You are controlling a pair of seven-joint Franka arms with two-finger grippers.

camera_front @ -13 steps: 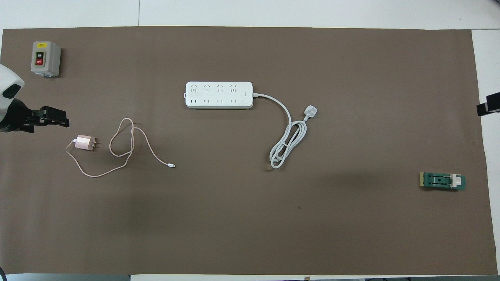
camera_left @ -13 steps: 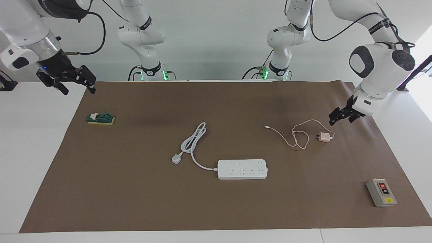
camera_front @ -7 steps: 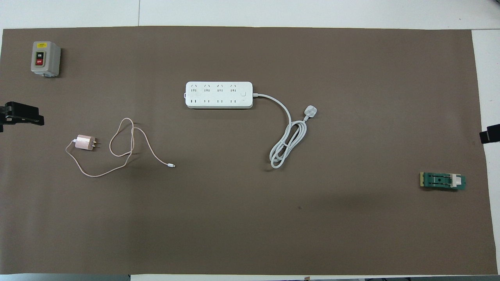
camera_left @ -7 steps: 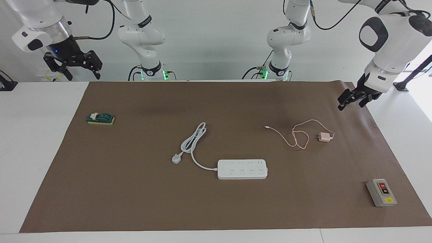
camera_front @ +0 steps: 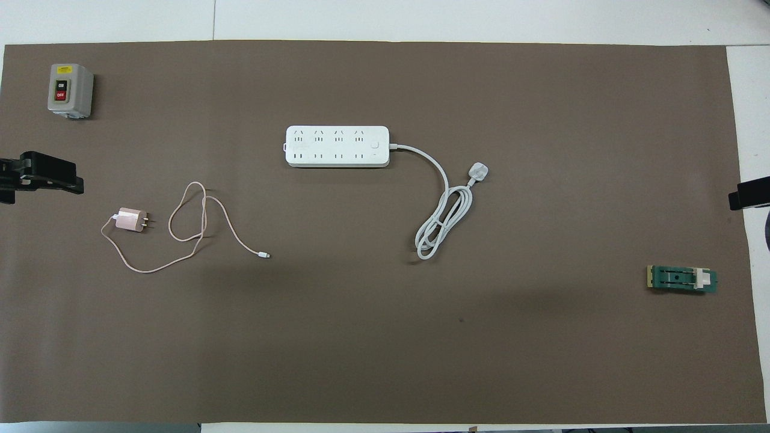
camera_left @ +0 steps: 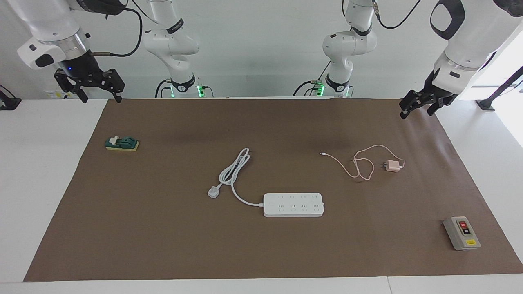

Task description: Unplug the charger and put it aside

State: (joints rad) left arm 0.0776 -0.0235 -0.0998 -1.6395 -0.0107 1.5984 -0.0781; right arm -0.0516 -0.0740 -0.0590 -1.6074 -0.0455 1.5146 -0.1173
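The pale pink charger lies on the brown mat, toward the left arm's end, with its prongs free of any socket. It also shows in the overhead view. Its thin pink cable lies looped beside it. The white power strip lies mid-table, farther from the robots, with no plug in it. My left gripper is open and empty, raised over the mat's edge at its own end. My right gripper is open and empty, raised over its own end.
The strip's thick white cord ends in a white three-pin plug lying loose on the mat. A grey switch box stands at the left arm's end. A green knife switch lies at the right arm's end.
The left arm has lifted and drawn back toward the robots. The left gripper has moved off from beside the charger. The charger and its cable have not moved.
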